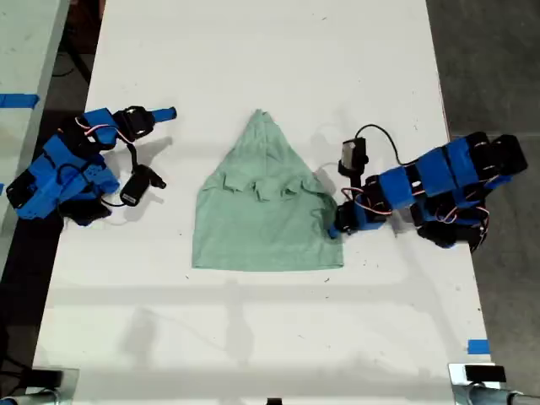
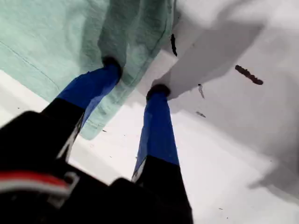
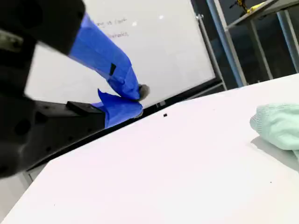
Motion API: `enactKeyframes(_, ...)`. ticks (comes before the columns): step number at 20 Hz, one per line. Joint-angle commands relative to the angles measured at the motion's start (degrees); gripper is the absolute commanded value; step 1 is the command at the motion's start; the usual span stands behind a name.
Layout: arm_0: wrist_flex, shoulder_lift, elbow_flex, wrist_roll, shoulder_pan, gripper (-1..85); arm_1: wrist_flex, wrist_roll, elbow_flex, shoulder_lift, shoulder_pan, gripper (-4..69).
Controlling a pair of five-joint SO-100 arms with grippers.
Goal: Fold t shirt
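Working the shirt's edge: your first gripper [image 2: 135,79] sits at the side hem of the t shirt [image 1: 266,198], on the exterior view's right, down by the lower corner. Its jaws are parted, one blue finger [image 2: 91,88] pressed onto the mint fabric, the other [image 2: 156,121] on the bare white table [image 1: 253,51] just beside the hem. Nothing pinched yet.

The shirt lies mid-table, wide hem toward the exterior view's bottom, tapering to a point toward the top, a ridge of wrinkles across its middle.

Your second gripper [image 3: 128,95] is parked on the exterior view's left, well apart from the cloth. Jaw tips meet; nothing between them.

Advice for the grasp:
- Slide the table-side finger under the hem before closing, so you catch the cloth rather than skate over it.
- Take a shallow bite near the edge; a deep one will likely bunch the fabric.
- Lift low and carry the edge across toward the opposite side, keeping the fold line straight.
- Watch the wrinkle ridge; it may drag and skew the fold.
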Motion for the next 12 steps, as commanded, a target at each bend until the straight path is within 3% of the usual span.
enactKeyframes(1,-0.53,0.44,1.93,-0.97,-0.44,-0.2,-1.49,-1.67,-4.31,-3.43,-1.23,11.2)
enactKeyframes(2,-0.53,0.44,1.93,-0.97,-0.44,-0.2,-2.02,-1.49,-4.22,-5.19,-1.32,1.0)
enactKeyframes(5,-0.53,0.44,1.93,-0.88,-0.44,-0.2,-2.55,2.55,-3.52,-5.71,-2.99,1.2)
enactKeyframes(8,-0.53,0.44,1.93,-0.88,-0.44,-0.2,6.06,4.66,-7.73,-2.37,-3.08,1.2)
enactKeyframes(12,-0.62,0.44,1.93,-0.88,-0.44,-0.2,18.02,1.58,-21.53,-1.05,-1.76,1.2)
